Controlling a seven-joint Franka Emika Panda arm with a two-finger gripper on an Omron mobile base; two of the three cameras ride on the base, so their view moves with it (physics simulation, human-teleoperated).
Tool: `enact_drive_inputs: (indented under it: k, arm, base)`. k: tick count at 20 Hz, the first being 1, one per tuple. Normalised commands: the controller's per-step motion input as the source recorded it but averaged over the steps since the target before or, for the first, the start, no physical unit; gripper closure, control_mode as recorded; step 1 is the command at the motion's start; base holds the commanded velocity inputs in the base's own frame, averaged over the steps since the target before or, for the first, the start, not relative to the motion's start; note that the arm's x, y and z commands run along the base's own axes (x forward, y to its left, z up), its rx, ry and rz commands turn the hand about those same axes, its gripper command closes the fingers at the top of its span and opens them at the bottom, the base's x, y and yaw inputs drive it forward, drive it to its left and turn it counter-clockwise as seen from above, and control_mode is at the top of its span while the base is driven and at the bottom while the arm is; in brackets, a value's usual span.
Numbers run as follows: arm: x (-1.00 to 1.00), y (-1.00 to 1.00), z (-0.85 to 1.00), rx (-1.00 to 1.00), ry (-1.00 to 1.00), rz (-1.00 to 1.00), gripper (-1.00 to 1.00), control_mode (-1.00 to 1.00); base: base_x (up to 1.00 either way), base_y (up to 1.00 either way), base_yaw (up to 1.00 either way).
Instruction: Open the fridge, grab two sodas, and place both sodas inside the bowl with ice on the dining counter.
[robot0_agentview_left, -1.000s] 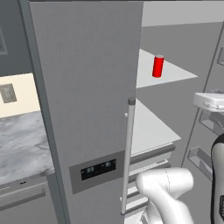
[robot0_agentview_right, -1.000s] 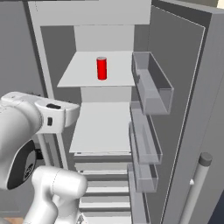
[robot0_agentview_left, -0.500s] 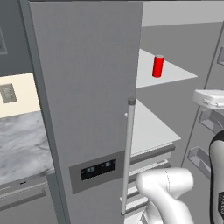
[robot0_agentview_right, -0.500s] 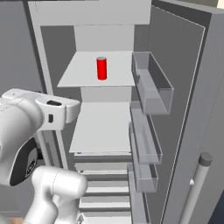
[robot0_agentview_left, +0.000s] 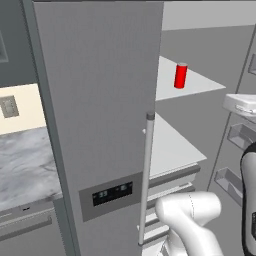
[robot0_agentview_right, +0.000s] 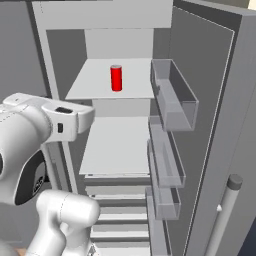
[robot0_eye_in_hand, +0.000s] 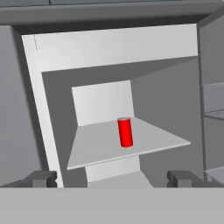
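The white arm (robot0_agentview_right: 45, 130) is raised in front of the open fridge (robot0_agentview_left: 100, 100), its wrist level and pointing into the right-hand compartment. The claw (robot0_eye_in_hand: 113, 178) is spread wide with nothing between its dark fingertips (robot0_eye_in_hand: 41, 178), well short of the shelves.

The red can (robot0_agentview_right: 116, 78) stands upright on the upper shelf (robot0_agentview_right: 90, 87), near the middle and a little back from the front edge; the hand view has it straight ahead.

The left base view shows the shut left door with its long bar handle (robot0_agentview_left: 146, 175) and dark display panel (robot0_agentview_left: 112, 192), and a marble worktop (robot0_agentview_left: 25, 165) beside it. The right base view shows the swung-open right door with clear plastic bins (robot0_agentview_right: 172, 97), and drawers below a flat lower shelf (robot0_agentview_right: 117, 145)
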Motion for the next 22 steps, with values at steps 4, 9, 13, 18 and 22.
enact_drive_inputs:
  k: [4,9,13,18,22]
  arm:
    - [0.02,-0.16,0.0,0.0,0.0,0.0,-1.0,-1.0]
    - [0.2,-0.03,0.0,0.0,0.0,0.0,-1.0,-1.0]
    - [0.42,0.0,0.0,0.0,0.0,0.0,-1.0,-1.0]
    - [0.53,0.0,0.0,0.0,0.02,0.0,-1.0,-1.0]
    - [0.41,0.0,0.0,0.0,0.03,0.0,-1.0,-1.0]
  base:
    - [0.0,0.0,0.0]
    - [0.0,0.0,0.0]
    - [0.0,0.0,0.0]
    - [0.0,0.0,0.0]
    - [0.0,0.0,0.0]
